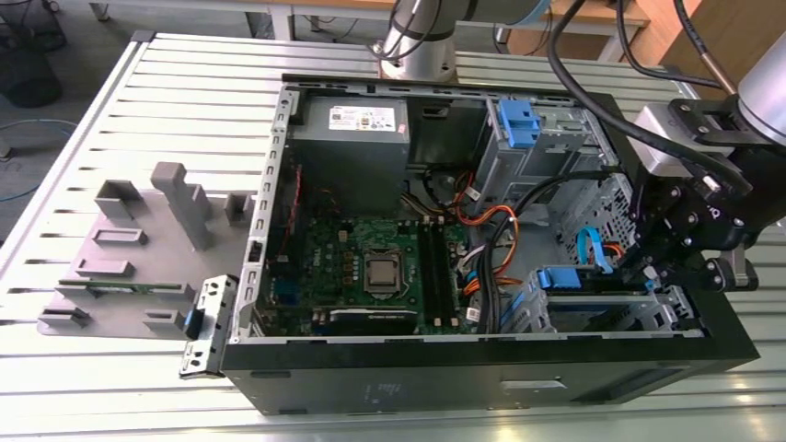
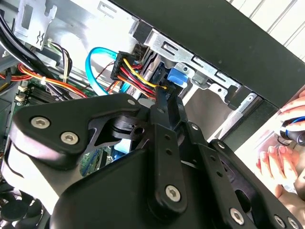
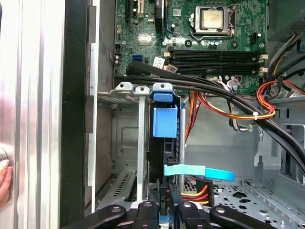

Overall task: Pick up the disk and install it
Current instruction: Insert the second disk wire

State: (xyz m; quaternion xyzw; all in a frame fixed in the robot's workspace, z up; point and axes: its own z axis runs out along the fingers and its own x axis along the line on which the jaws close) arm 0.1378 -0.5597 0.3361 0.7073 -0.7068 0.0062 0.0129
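slatted metal table seen under open black computer case, grey fixture plate laid toward exterior view's left. motherboard exposed inside case. black gripper positioned at case's corner drive bay toward exterior view's right. disk seated upright in bay slot, blue carrier tab visible; jaw state cannot be told. person's hand seen beside case.

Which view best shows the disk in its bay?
The first wrist view: the disk stands edge-on in the bay, blue rail facing the camera. The exterior view shows its blue end; the second wrist view, a blue tab.
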